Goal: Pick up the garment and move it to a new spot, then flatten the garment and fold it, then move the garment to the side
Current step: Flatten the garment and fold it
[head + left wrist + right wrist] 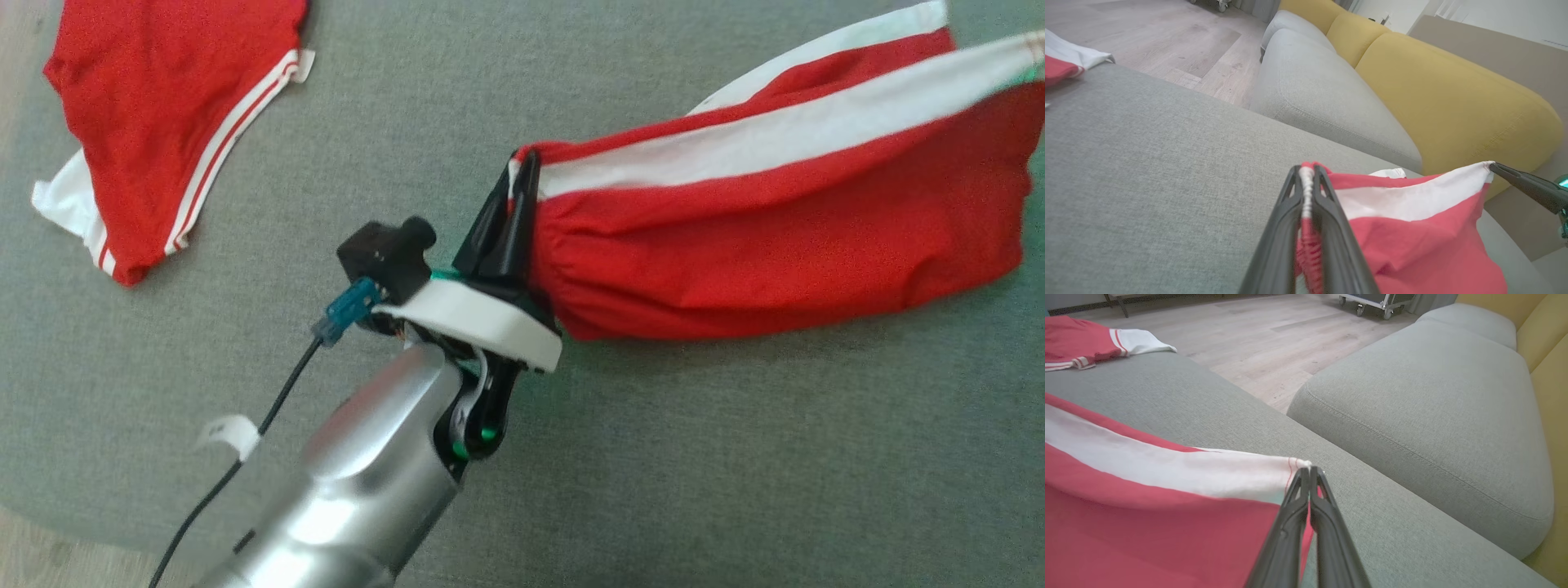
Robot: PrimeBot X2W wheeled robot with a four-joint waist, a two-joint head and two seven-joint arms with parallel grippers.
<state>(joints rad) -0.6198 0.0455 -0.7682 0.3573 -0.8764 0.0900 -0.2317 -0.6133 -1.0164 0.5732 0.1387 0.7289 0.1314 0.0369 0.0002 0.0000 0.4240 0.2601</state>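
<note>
A red garment with a broad white stripe (775, 212) hangs stretched above the grey cushion between my two grippers. My left gripper (518, 175) is shut on its gathered elastic waistband end (1306, 192), near the middle of the head view. The far corner of the white stripe (1274, 473) is pinched in my right gripper (1310, 473), which is shut on it and shows as a dark tip (1506, 173) at the right of the left wrist view. The cloth sags between the two holds.
A second red garment with white stripes (171, 122) lies flat at the cushion's far left. The grey cushion (571, 490) stretches under everything. Beyond its edge are another grey seat (1433, 416), yellow backrests (1445, 98) and wooden floor (1257, 339).
</note>
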